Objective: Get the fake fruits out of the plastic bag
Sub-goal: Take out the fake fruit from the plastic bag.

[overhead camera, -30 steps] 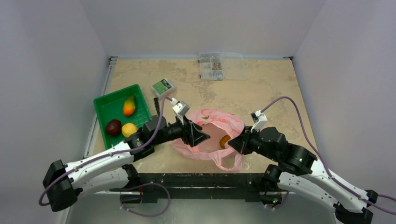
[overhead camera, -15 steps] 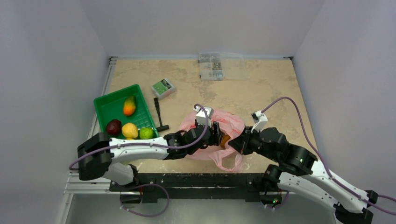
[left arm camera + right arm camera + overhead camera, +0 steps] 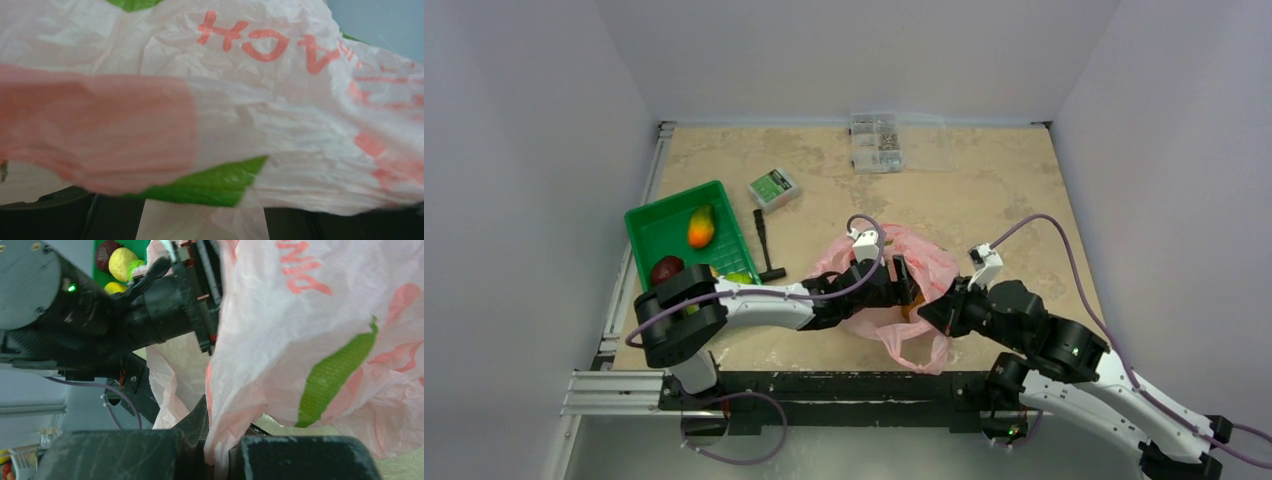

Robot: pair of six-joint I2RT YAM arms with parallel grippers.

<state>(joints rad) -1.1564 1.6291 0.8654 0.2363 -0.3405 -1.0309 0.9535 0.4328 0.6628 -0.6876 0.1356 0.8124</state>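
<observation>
Left gripper (image 3: pixel 902 287), jaws open in the bag (image 3: pixel 929 262) though I can't tell whether they're moving, sits right at the orange fruit (image 3: pixel 911 304) inside, while the right gripper (image 3: pixel 931 318) pinches the bag's near rim.

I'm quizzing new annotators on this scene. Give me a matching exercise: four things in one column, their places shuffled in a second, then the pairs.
1 plastic bag
2 dark red fruit
3 green-labelled box
4 clear parts case

A far edge of the table
B in the green tray
C pinched by the right gripper
D on the table beyond the tray

Pairs: 1-C, 2-B, 3-D, 4-A
</observation>
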